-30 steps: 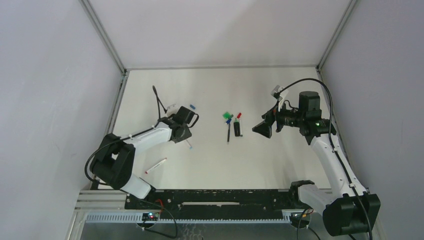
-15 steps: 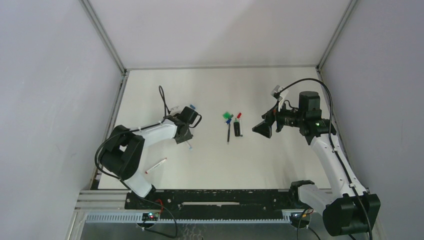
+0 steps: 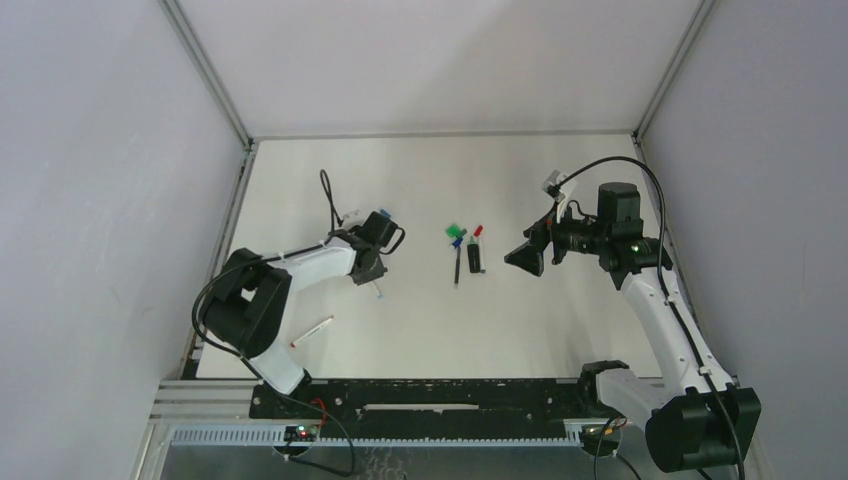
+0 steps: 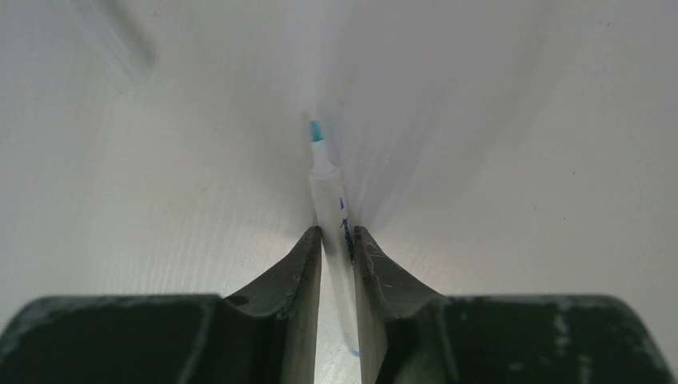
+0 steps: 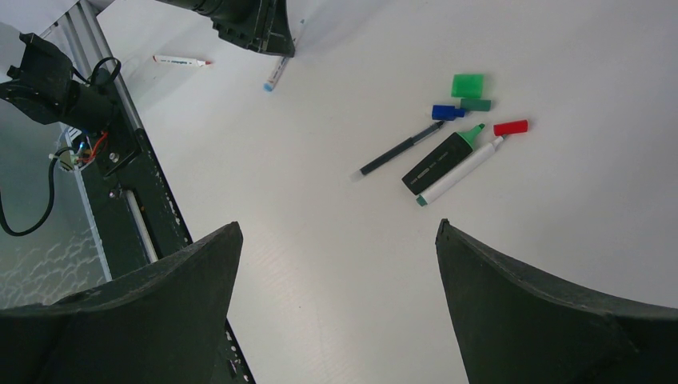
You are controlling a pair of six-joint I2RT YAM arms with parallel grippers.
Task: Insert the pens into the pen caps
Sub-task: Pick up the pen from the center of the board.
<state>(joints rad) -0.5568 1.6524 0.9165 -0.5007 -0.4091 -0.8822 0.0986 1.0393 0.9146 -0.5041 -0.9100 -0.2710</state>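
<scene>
The pen between my left fingers has a white barrel with blue print along it and a teal-blue tip. The fingers themselves are dark greenish black with pale scuffs. The table is plain white. Against it I see a bright green cap, a duller green cap, a dark blue cap and a red cap. The thick marker is black with a green tip.

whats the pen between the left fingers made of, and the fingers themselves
Pen: looks like smooth white plastic, slight sheen, blue printing, teal tip.
Left gripper fingers: probably hard dark plastic, matte, with pale scuffs along the edges.
</scene>
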